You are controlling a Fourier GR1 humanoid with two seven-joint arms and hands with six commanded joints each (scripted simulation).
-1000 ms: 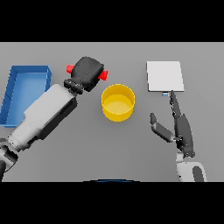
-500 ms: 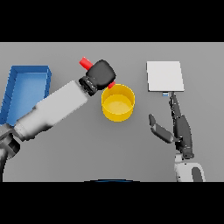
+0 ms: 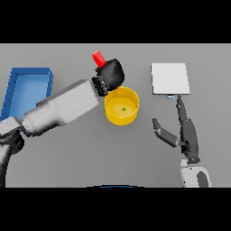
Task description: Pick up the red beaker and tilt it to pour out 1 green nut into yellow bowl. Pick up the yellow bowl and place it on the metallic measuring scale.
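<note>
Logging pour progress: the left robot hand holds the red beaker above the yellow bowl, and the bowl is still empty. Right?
Not quite. The head view shows a green nut already in the yellow bowl. The rest stands: the left robot hand holds the red beaker above the bowl.

left hand [image 3: 111, 73] clenched and raised, right hand [image 3: 182, 128] open
</note>
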